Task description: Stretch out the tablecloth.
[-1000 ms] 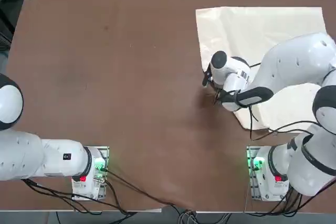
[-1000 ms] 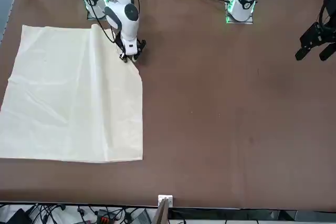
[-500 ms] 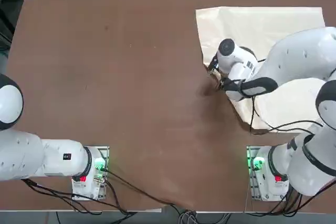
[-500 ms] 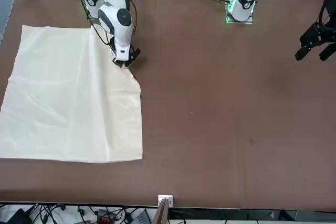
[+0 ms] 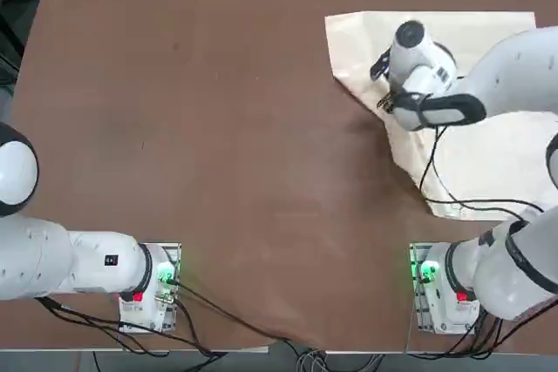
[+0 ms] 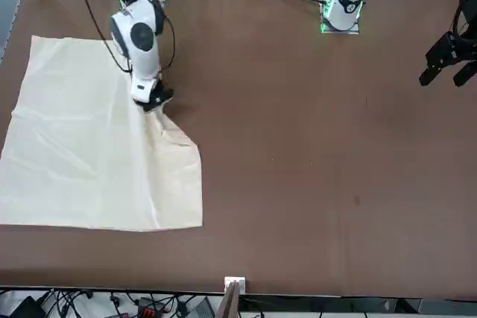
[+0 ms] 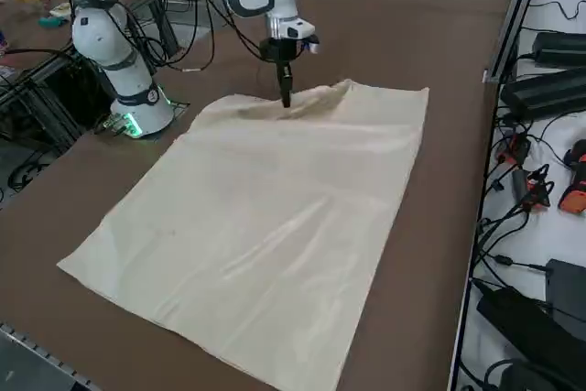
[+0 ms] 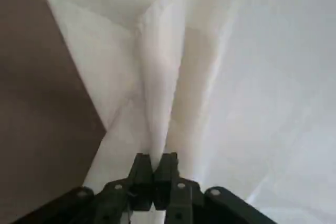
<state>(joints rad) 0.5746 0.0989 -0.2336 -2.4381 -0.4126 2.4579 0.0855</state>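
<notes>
Tablecloth lies on the brown tabletop, on the working arm's side, far half; no containers about. Right hand sits at the cloth's inner edge. Wrist view: fingers pressed together, pinching a raised ridge of cloth that runs away from them. Side view: hand points straight down onto a bunched edge of the cloth. Front view: the edge slants in from the hand to the near corner.
</notes>
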